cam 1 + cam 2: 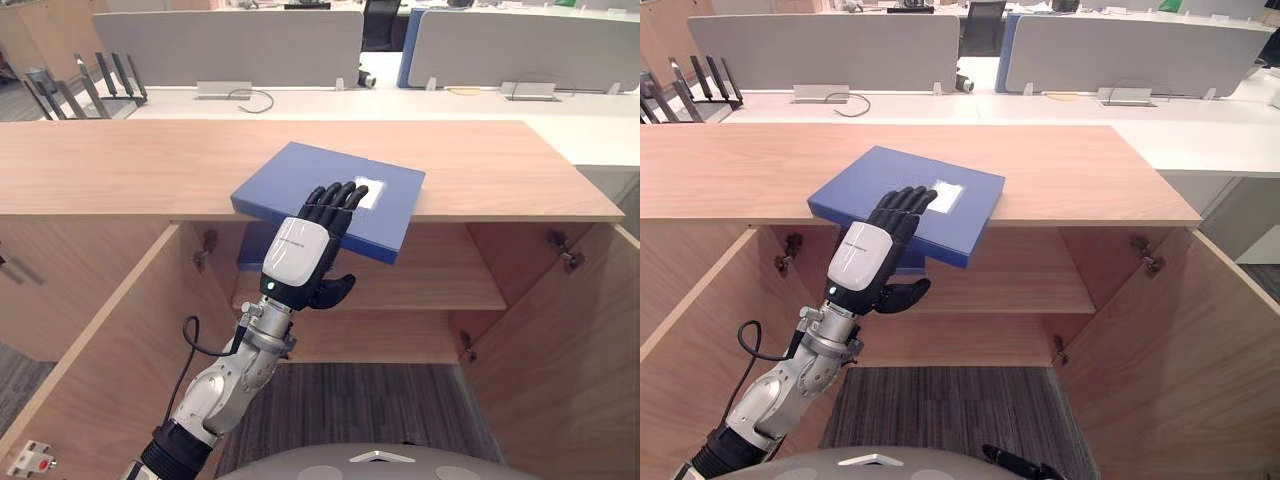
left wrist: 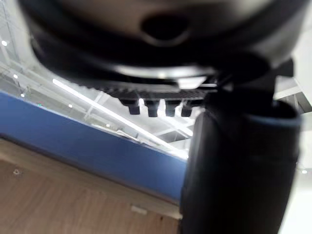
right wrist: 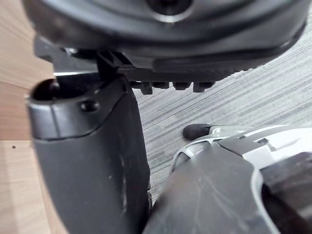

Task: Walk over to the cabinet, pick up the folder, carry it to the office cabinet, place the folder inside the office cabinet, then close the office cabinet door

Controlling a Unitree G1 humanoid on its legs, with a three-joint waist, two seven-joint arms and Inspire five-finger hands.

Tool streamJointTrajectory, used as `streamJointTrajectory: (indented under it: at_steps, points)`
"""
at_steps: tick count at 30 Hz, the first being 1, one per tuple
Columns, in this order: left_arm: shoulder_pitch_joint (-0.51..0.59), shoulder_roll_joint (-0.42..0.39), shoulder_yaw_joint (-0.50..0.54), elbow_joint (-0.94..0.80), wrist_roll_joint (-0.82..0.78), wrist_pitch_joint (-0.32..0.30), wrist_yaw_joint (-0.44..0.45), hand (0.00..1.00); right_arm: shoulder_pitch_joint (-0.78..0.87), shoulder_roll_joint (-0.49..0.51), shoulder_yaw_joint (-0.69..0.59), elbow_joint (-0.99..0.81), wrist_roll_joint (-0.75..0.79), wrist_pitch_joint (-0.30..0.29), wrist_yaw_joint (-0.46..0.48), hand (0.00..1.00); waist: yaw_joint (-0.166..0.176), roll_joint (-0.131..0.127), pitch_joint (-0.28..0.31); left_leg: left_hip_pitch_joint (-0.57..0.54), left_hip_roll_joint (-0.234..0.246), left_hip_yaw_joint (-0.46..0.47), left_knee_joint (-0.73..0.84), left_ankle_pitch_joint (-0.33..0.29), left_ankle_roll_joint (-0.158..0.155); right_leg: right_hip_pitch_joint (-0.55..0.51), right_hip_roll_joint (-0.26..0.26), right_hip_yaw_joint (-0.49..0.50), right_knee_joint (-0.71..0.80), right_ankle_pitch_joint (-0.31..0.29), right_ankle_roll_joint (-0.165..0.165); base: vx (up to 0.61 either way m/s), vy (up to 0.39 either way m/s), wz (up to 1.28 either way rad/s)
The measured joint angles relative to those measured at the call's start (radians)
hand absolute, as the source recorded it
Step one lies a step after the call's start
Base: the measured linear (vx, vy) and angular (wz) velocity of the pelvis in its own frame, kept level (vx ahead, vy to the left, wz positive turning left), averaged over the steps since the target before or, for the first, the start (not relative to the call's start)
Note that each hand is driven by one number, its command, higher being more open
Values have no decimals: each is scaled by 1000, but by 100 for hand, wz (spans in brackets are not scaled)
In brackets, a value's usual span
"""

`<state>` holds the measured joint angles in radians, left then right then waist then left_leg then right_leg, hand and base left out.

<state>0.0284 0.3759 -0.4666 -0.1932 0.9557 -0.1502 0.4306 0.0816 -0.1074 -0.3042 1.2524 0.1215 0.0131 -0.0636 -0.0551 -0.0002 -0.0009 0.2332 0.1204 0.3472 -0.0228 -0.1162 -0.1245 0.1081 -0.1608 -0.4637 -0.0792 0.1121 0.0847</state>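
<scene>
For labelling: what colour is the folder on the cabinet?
Blue folder, white label; best in left eye view.

Blue folder (image 1: 290,180); light-wood cabinet (image 1: 120,170); grey striped carpet (image 1: 370,410).

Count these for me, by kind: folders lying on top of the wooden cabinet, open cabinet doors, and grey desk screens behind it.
Blue flat folder on the cabinet top: 1
Open wooden cabinet doors: 2
Grey desk divider screens: 2
Total: 5

Silver-grey arm (image 1: 222,388), dark white-backed hand (image 1: 300,258)
</scene>
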Motion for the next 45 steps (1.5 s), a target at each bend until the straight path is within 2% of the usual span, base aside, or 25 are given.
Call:
streamJointTrajectory:
  at_steps: [3,9,13,21,25,26,32,37,45]
  points:
    - [-49,17,-16,41,31,3,0,100,-3,5,0,-1,0,0,6,100,-4,-7,6,1,-4,3,0,-1,2,0,-3,2,0,2,3,0,0,0]
    - [-108,31,-31,70,78,9,-1,100,-12,5,-7,-3,0,0,8,100,-17,-2,13,3,-9,5,0,-4,6,0,-8,3,0,3,4,0,0,0]
    - [-122,33,-31,87,110,31,0,100,-18,5,-11,-3,0,0,8,100,-29,1,16,4,-10,7,0,-6,7,0,-9,4,-1,4,3,0,0,0]
    - [-161,33,-32,144,142,76,2,100,-18,6,-20,-3,0,0,8,100,-31,2,18,9,-11,14,2,-8,9,0,-10,7,-6,8,3,-17,-4,-2]
    - [-196,33,-31,175,160,97,3,100,-20,6,-22,-10,0,1,7,100,-31,3,37,19,-12,16,2,-9,8,8,-9,8,-6,8,3,0,0,0]
    - [-199,33,-31,178,160,101,3,0,-20,6,-21,-11,0,1,7,100,-31,3,38,18,-12,16,2,-9,8,8,-9,8,-6,8,3,0,0,0]
    - [-235,31,-30,227,191,112,10,0,-21,7,-22,-12,0,1,7,100,-32,3,39,19,-12,19,1,-12,8,7,-9,9,-6,8,3,0,0,0]
    - [-293,15,-12,239,190,137,64,0,-24,7,-23,-13,-10,1,6,100,-32,2,40,23,-13,28,2,-15,9,6,-10,19,-6,9,3,-3,-1,-3]
    - [-352,8,15,269,225,158,92,0,-28,10,-33,-13,-38,1,5,100,-36,1,41,25,-16,33,2,-16,10,4,-11,26,-6,10,5,-8,-4,-2]
